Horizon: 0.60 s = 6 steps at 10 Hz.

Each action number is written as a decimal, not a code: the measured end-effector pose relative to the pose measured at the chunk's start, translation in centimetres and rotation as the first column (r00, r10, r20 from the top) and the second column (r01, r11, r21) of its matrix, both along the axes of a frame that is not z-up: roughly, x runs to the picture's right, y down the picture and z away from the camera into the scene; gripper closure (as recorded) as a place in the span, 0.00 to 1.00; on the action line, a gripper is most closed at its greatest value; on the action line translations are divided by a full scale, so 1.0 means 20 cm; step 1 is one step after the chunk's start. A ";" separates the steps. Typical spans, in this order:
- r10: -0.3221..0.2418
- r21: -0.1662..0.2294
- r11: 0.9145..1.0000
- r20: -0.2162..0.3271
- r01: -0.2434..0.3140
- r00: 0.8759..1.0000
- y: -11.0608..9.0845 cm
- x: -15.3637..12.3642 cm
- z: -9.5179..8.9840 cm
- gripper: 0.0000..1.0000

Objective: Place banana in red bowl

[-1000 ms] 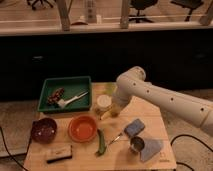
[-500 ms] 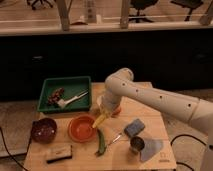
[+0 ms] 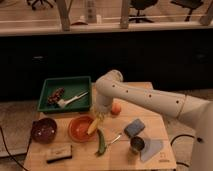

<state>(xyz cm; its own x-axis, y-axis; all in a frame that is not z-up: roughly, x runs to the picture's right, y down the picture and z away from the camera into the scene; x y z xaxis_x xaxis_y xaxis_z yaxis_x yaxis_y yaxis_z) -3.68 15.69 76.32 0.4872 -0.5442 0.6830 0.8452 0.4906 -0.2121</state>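
Your gripper (image 3: 101,117) pinches the banana (image 3: 93,126), which hangs just below the fingers, over the right edge of the red bowl (image 3: 75,131).

White tubular arm (image 3: 150,97) with dark dots; end effector (image 3: 99,116) above red bowl (image 3: 74,132)

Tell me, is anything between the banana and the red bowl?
Nothing visible. The pincer, shut on the banana, hangs at the right rim of the red bowl; the green vegetable lies outside that rim, on the table.
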 end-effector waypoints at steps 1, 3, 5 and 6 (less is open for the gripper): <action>-0.018 -0.007 1.000 0.014 0.018 1.000 0.02 -0.05 0.01 1.00; -0.053 -0.027 0.998 0.036 0.054 0.998 0.07 -0.13 0.03 1.00; -0.088 -0.045 0.995 0.062 0.091 0.994 0.11 -0.19 0.05 1.00; -0.096 -0.048 0.994 0.071 0.100 0.993 0.11 -0.21 0.05 1.00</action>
